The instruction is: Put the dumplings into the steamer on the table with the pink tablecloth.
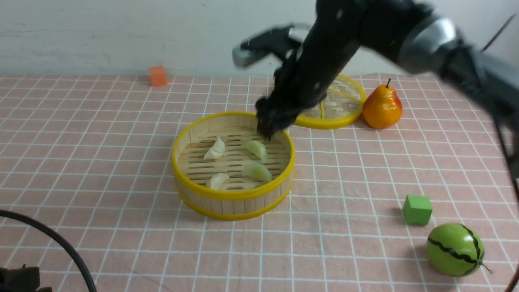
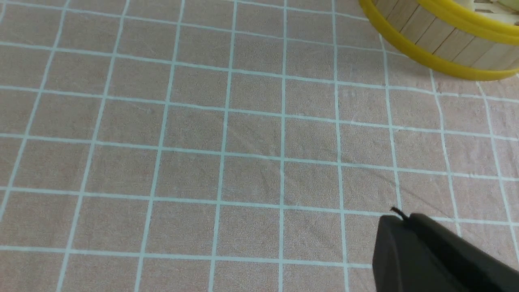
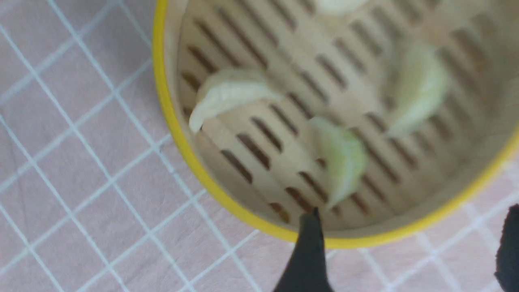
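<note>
All four dumplings (image 1: 257, 171) lie in the steamer (image 1: 233, 194) at the middle of the desk (image 1: 121, 162), so I judge the job done. My right fingers (image 3: 308, 259) hang wide apart, empty, over its far rim. My left fingers (image 2: 425, 255) are shut.

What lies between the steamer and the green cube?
Nothing but bare pink tablecloth between the steamer and the green cube, per the front view.

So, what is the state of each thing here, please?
Round bamboo steamer with yellow rims: uncovered, holding all four small crescent dumplings.
Flat woven yellow-rimmed lid: off, lying on the pink grid cloth.
Right tool: open, empty.
Left tool: partly in view, shut.
</note>
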